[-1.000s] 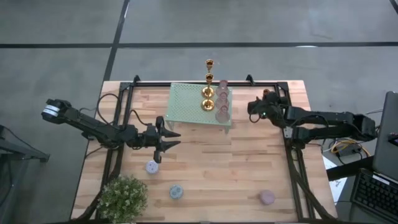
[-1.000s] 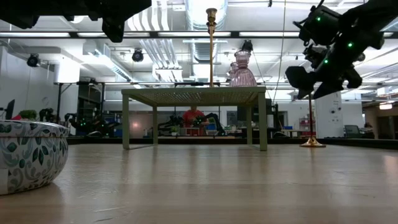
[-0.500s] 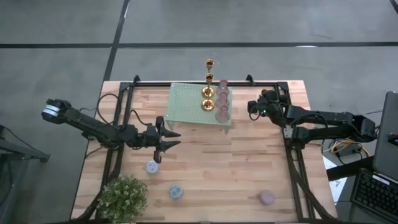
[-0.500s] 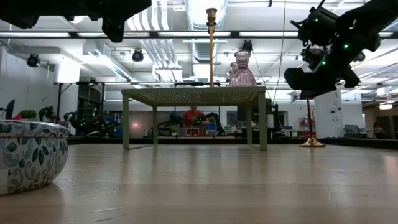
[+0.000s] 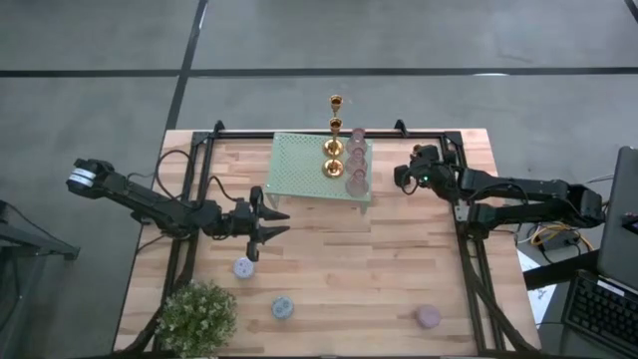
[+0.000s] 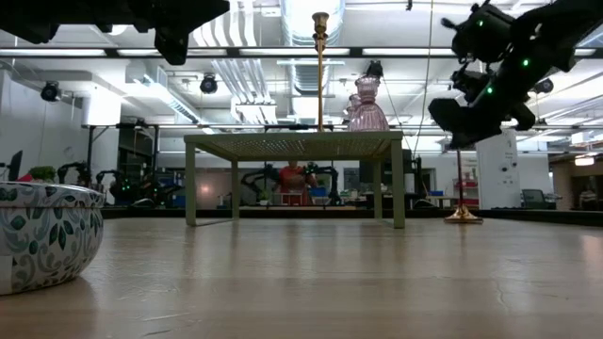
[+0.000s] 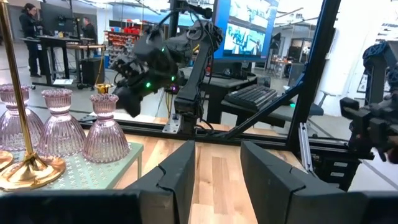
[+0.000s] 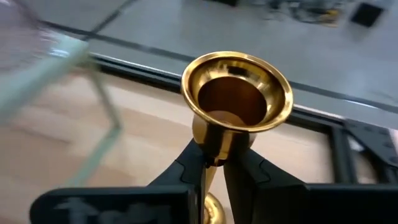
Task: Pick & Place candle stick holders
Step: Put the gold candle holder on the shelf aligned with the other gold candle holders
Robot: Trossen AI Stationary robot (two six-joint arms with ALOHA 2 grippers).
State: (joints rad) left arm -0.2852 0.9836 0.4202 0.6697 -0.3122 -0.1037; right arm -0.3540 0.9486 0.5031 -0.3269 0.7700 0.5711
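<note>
A slim gold candle stick holder (image 6: 461, 184) stands upright right of the mint-green rack (image 5: 309, 170), with my right gripper (image 5: 402, 179) shut on it. On the rack stand more gold holders (image 5: 333, 166) and a row of pink glass holders (image 5: 357, 172). Small pastel cups (image 5: 243, 267) (image 5: 283, 307) (image 5: 429, 317) rest on the table near its front. My left gripper (image 5: 277, 223) hovers open left of the rack's near corner, holding nothing. My right gripper pinches the gold holder's stem (image 8: 215, 151) just under its flared top cup, between its two fingers (image 8: 191, 163). The holder stays upright, its round base (image 6: 462, 217) at about table height. Whether the base is clear of the wood I cannot tell.
A bushy potted plant (image 5: 197, 317) stands at the near left corner; its patterned pot (image 6: 42, 235) fills the low view's left. A black frame (image 5: 469, 249) runs along the table's sides and back. People show in the room beyond.
My right gripper has shifted a little toward the table's left, toward the rack. The gold holder has gone with it, still upright.
</note>
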